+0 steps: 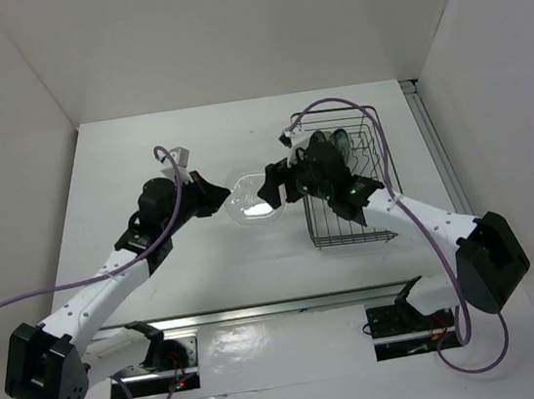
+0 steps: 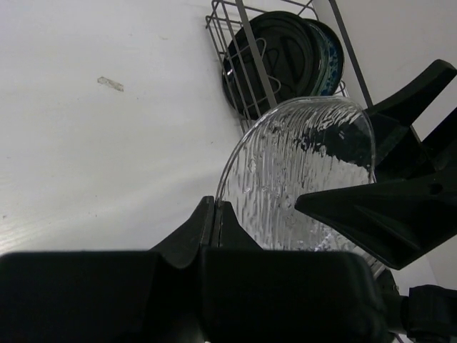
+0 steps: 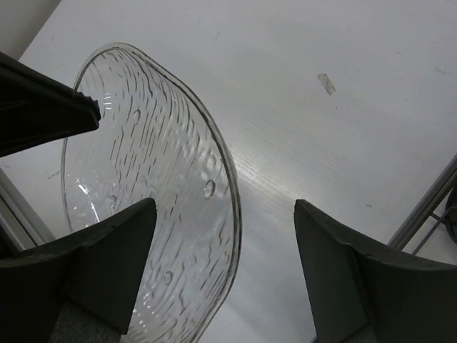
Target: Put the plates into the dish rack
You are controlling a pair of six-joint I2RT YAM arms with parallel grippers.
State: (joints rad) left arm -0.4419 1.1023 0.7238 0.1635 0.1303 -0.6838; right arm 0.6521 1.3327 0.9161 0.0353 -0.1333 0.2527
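The left claw [image 2: 214, 209] is clamped on the near rim of the glass plate [image 2: 300, 168]. Its two fingers are pressed together with the rim pinched in the seam between them. The plate is held up roughly flat, tilted, its ribbed face turned to the left wrist camera.

The right claw [image 3: 223, 207] stands apart, its jaws straddling the plate's opposite rim. One finger [image 3: 107, 261] sits on the hollow side of the glass, and whether it touches I cannot tell. The other finger [image 3: 357, 275] is well clear, with bare counter [image 3: 321, 143] showing in the gap. The tip of a left finger [image 3: 50, 114] reaches in at the plate's far edge in the right wrist view.

From above, the plate [image 1: 251, 204] hangs between the two claws at mid-counter, the left claw [image 1: 215, 194] on one side and the right claw [image 1: 275, 187] on the other.

The rack [image 1: 351, 240] sits on the counter just right of the plate, partly under the right arm. In the left wrist view the rack [image 2: 235, 43] holds the black plate [image 2: 275, 57] upright between its wires, with the teal plate [image 2: 330, 61] upright just behind it.

A small scuff [image 2: 111, 83] marks the counter, well apart from the rack.
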